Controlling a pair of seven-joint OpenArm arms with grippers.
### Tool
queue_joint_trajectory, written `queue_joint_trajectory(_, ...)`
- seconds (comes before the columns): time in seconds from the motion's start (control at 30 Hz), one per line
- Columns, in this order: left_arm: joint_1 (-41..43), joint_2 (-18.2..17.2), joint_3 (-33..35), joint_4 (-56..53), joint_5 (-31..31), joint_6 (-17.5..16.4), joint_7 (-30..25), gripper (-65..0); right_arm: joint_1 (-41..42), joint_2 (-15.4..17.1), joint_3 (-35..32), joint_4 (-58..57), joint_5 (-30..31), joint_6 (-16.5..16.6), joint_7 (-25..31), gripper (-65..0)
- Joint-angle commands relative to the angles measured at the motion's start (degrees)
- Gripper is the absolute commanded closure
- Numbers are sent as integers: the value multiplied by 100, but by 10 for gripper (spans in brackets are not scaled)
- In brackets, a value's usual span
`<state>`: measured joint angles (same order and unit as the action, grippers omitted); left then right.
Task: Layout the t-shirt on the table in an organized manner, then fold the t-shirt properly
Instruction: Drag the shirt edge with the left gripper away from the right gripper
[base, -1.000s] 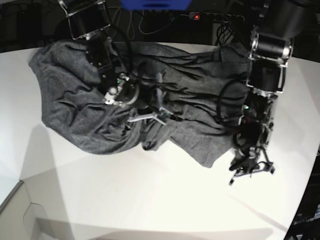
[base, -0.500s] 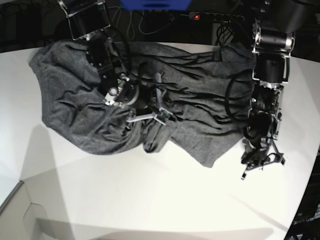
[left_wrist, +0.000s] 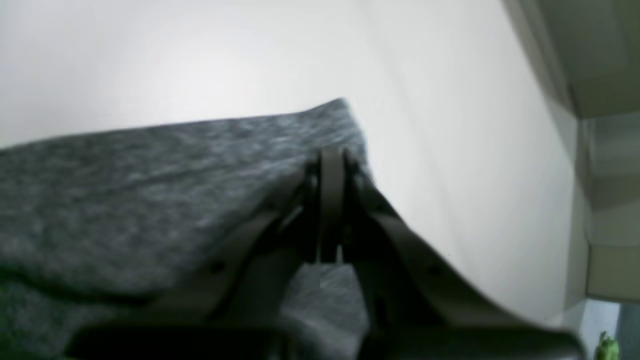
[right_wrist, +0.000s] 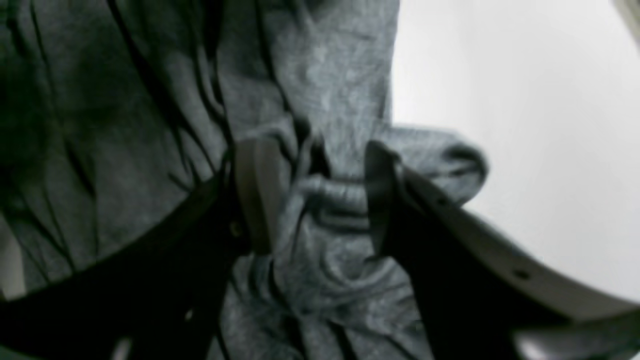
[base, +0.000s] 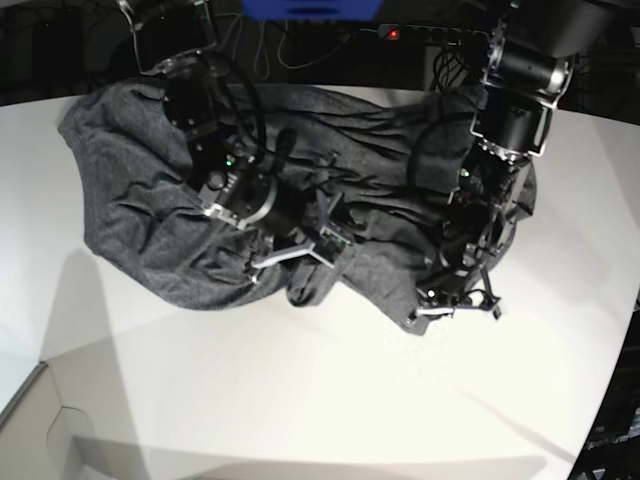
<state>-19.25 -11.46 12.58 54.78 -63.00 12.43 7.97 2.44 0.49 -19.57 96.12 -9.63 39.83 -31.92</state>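
While the t-shirt (base: 150, 190) lies crumpled and heavily creased across the far half of the white table (base: 300, 400), both arms reach down over it from the back edge. Its dark grey cloth spreads from the far left corner of the base view to the right, where a point of the hem juts toward the near side. On that view's left, the right gripper (base: 295, 250) sits over a bunched ridge near the shirt's lower middle edge; the right wrist view shows its jaws standing apart with a rolled wad of the t-shirt (right_wrist: 330, 200) between them, the fingers (right_wrist: 260, 190) on either side of the fold, and I cannot tell whether they still press the cloth. White table (right_wrist: 525, 125) shows just beyond that fold. On the base view's right, the left gripper (base: 455, 300) is at the jutting corner of the hem. In the left wrist view its jaws are closed tight together, the left gripper (left_wrist: 331, 172) hovering empty over the t-shirt (left_wrist: 150, 200) close to a corner of the fabric, with the cloth lying in a fairly flat sheet on one side and bare table (left_wrist: 450, 150) on the other. That view is blurred, so finer detail of the gripper is unclear.
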Motion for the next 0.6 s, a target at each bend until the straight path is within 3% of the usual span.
queue_joint_trajectory(0.0,-155,-133,-40,-85,28,-43,-107,0,86,-10,1,151,79,17,120,-288)
queue_joint_trajectory(0.07,-155,-247,-40,-322,28,-43,-107,0,24,-10,63,318,79,17,120,-295)
queue_joint_trajectory(0.2,-14,-651,-58,-507,28,-43,-115,0,-63,-45,432,511,79,17,120,-390)
queue_joint_trajectory(0.3,215,-915,-453,-533,28,-43,-115,0,-63,-18,661,494,79,17,120,-431)
queue_joint_trajectory(0.57,434,-1416,-1799,-384,19,-43,-71,0,-72,52,986,81,79,17,128,-438)
